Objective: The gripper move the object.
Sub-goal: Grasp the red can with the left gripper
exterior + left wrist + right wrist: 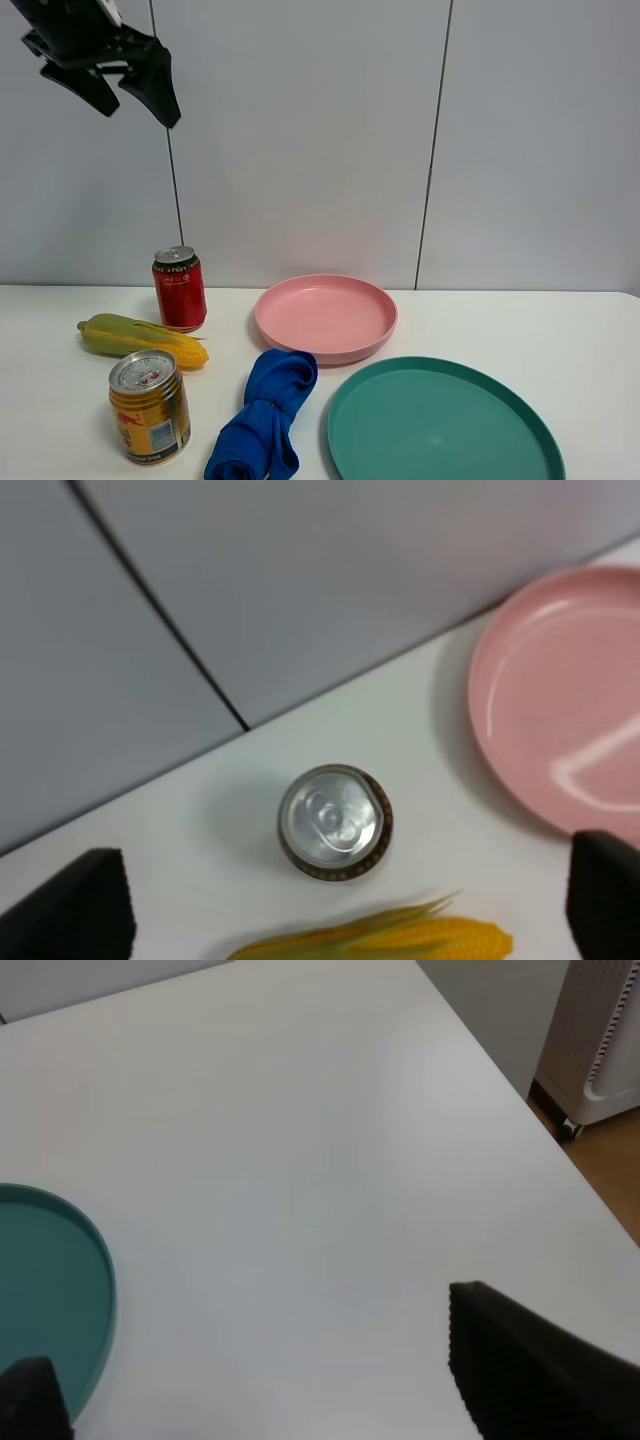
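Note:
The tall red can [179, 288] with a silver top stands upright near the wall at the back left of the table. The left wrist view shows it from above [335, 822]. My left gripper [138, 110] hangs high above the can, black jaws open and empty. In the left wrist view [340, 915] its two fingertips [75, 910] frame the can far below. My right gripper [260, 1400] is open and empty over bare white table by the green plate [85, 1290]. It is out of the exterior view.
An ear of corn [140, 340] lies just in front of the red can. A shorter gold-yellow can [150, 405] stands front left. A blue cloth [265, 415] lies beside it. A pink plate [372, 335] and the green plate [345, 405] sit to the right. The table's right edge [520, 1090] is near.

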